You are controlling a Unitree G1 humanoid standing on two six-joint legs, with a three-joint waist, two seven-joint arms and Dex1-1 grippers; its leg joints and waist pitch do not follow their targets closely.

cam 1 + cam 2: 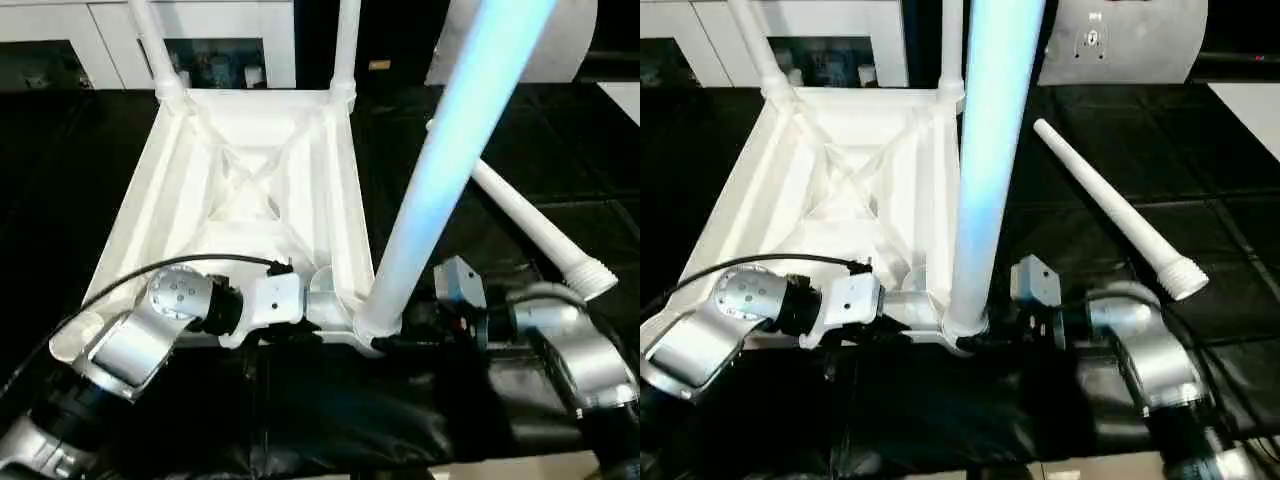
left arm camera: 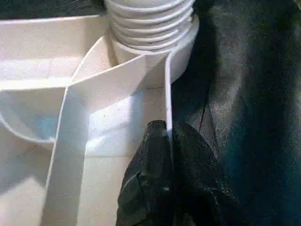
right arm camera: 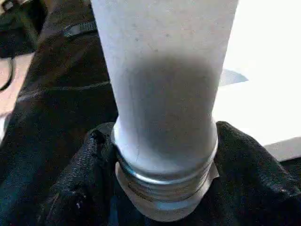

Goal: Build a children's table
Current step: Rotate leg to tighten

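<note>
I see the table top [image 1: 250, 190] lying upside down on the black cloth [image 1: 300, 420]. My left gripper [image 2: 168, 141] pinches its near rim. My right gripper [image 3: 160, 165] clasps the near-right leg [image 1: 440, 170] at its threaded base; a loose leg [image 1: 1110, 205] lies to the right.

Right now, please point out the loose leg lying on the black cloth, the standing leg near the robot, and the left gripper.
loose leg [image 1: 1110, 205]: right eye view, middle of its shaft.
standing leg [image 1: 985, 170]: right eye view, shaft.
left gripper [image 2: 169, 136]: left wrist view, fingertips pinching the tabletop's wall.
</note>
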